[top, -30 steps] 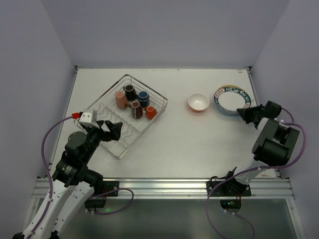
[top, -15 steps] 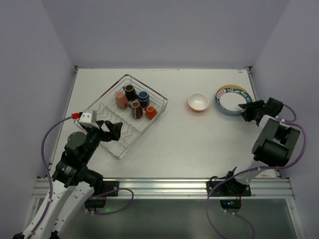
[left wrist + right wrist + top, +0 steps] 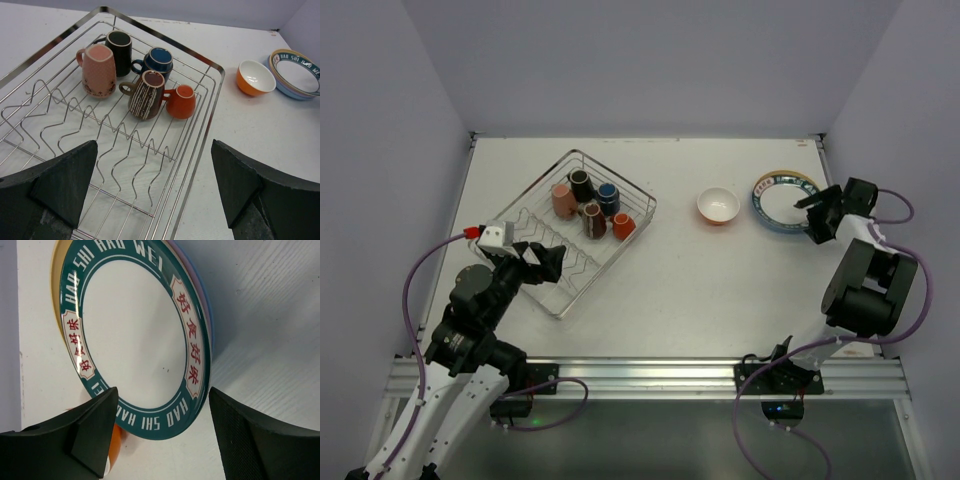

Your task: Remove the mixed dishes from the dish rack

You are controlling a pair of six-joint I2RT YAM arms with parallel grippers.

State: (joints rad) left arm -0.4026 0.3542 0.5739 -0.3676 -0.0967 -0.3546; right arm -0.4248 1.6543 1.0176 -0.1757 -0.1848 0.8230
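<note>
White table [image 3: 670, 290]. Three things sit directly on it. Silver wire dish rack [image 3: 558, 268], left of centre, turned at an angle to the table edges. Orange bowl [image 3: 718, 206], white inside, upright, right of centre. Stack of plates [image 3: 783, 200] at the far right, near the bowl but apart, with the pattern-rimmed white plate [image 3: 132, 340] on top.

The dish rack [image 3: 125, 165] is silver, with a dotted pink mug [image 3: 97, 70], a black mug [image 3: 119, 46], a blue mug [image 3: 159, 60], a stripy brown mug [image 3: 147, 95] and an orange mug [image 3: 181, 102]. The bowl [image 3: 255, 77] is orange outside and white inside. The top plate [image 3: 135, 340] is white with a green rim, white letters and red signs, over a yellow plate [image 3: 53, 280] and a blue plate [image 3: 211, 330].
</note>
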